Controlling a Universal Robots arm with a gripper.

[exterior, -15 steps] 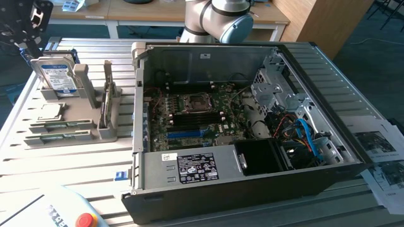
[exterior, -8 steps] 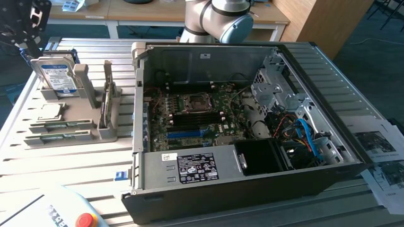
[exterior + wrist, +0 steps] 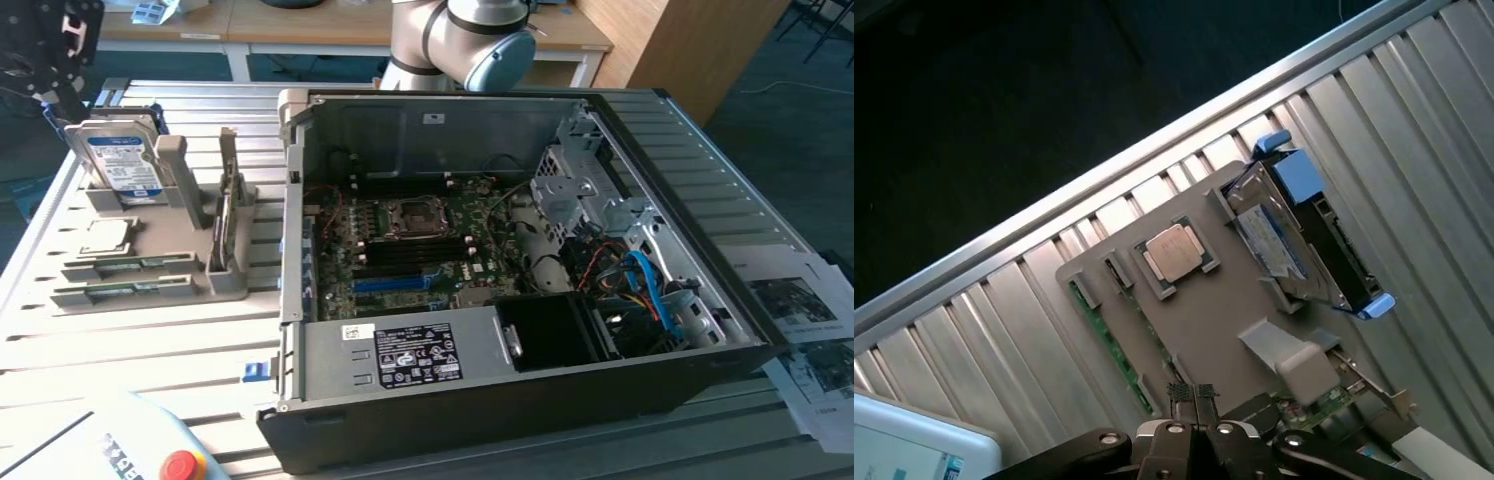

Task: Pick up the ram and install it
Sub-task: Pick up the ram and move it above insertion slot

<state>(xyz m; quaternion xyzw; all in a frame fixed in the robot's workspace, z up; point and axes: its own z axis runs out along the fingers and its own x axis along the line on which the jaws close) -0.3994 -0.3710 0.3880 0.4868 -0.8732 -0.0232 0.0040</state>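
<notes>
Hanging over the grey moulded parts holder (image 3: 1204,325) on the ribbed aluminium table (image 3: 160,350), the black jaws are pressed together with nothing between them. Their ridged fingertips (image 3: 1180,392) meet tip to tip. Below the jaws and apart from them lies the ram (image 3: 1109,342), a thin green circuit-board strip resting in a slot along the holder's edge, with one end coming closest to the jaws. Further out from the jaws on the same holder sit a square silver processor chip (image 3: 1174,252) in its recess and a silver hard drive with a blue-white label (image 3: 1279,235), standing upright. A green expansion card with a metal bracket (image 3: 1334,395) stands just beside the jaws. Well away from the jaws — toward the exterior view's right — the black open computer case (image 3: 534,400) lies on its side, its green motherboard (image 3: 467,255) exposed.
</notes>
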